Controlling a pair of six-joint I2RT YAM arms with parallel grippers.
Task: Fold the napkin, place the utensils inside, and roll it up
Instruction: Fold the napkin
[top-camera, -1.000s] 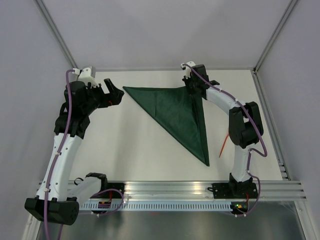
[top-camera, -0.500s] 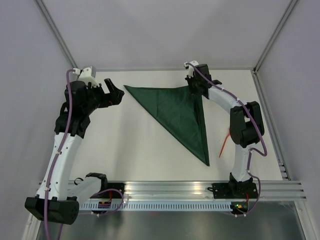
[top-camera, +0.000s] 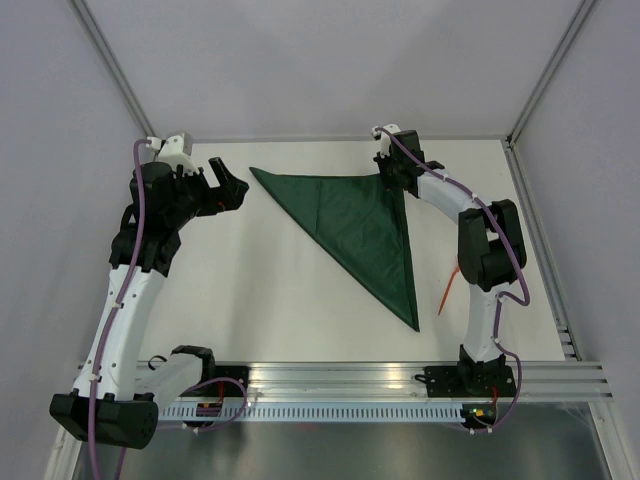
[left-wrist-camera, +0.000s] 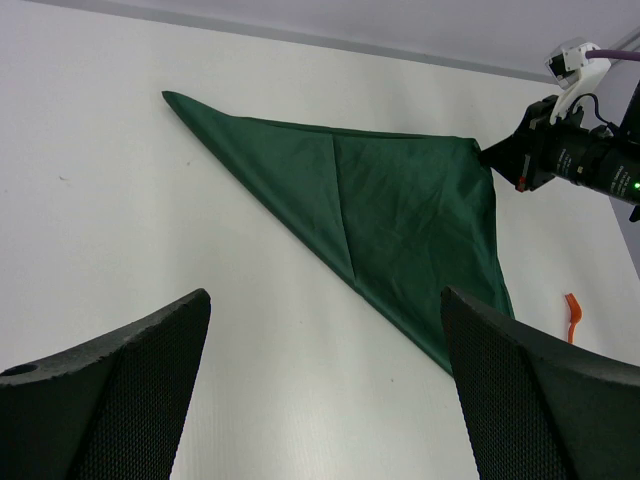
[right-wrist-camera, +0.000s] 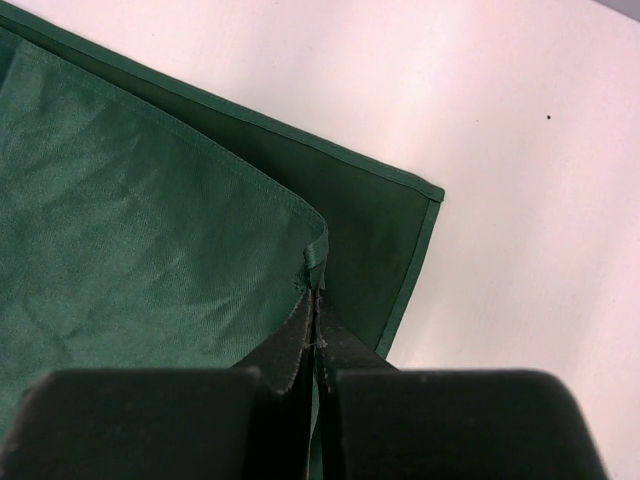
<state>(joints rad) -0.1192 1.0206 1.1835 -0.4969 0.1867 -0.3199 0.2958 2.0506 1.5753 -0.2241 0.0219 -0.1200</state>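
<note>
Black left gripper hangs wide open beside the napkin, a triangle mid-table, whose top-layer corner the right gripper pinches and should, I judge, set square on the lower corner before releasing; the utensil lies apart, further right.

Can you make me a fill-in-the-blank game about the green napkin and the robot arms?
1. The napkin is folded into a ____.
2. The ____ gripper is shut on the napkin's corner.
3. The left gripper has its jaws ____, holding nothing.
4. The orange utensil lies on the ____, beside the napkin.
Missing words: triangle, right, open, table.
</note>
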